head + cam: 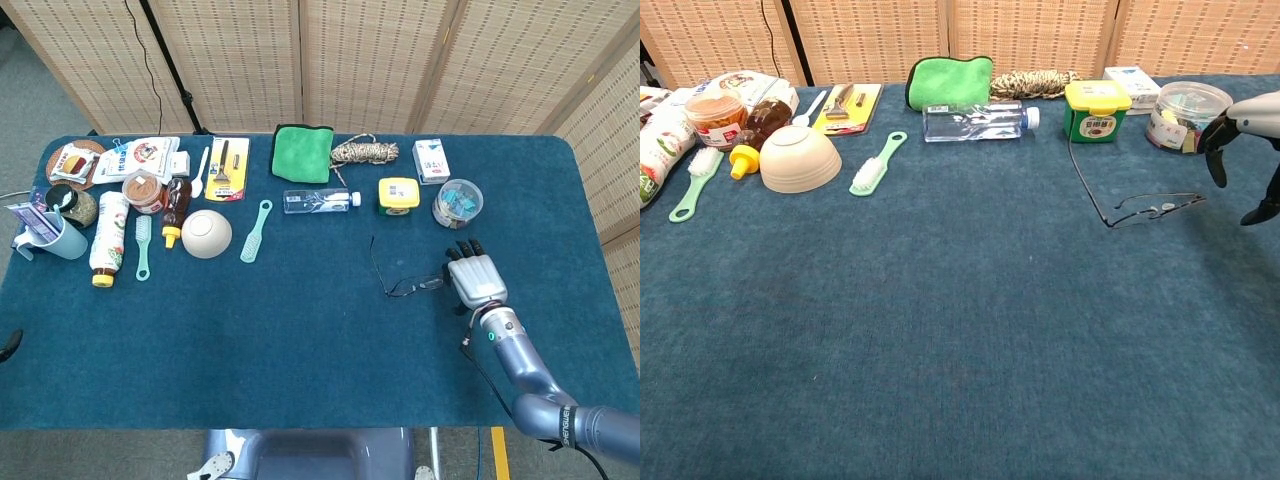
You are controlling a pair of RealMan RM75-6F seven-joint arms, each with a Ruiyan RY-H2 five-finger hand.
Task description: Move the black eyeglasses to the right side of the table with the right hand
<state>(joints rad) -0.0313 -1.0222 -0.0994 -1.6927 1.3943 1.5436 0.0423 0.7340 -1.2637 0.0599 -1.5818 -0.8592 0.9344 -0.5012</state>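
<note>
One hand is in play: the right hand (477, 281) sits low over the table (300, 350) on its right half, fingers spread apart and holding nothing. Just to its left lie the black eyeglasses (408, 282), tilted on the cloth. Their front runs roughly left to right, pointing toward the hand, and one temple arm sticks out toward the far side of the table, reaching toward the yellow-lidded green tub (398, 195). In the chest view the near end of the frame (1155, 207) comes close to the dark fingertips (1217, 150), but a small gap seems to remain; I would not call it contact. Of the left hand only a dark fingertip is to be seen, at the left edge. To my eye the glasses sit only a little right of centre, and the hand has let go of them and is drawing away.
</note>
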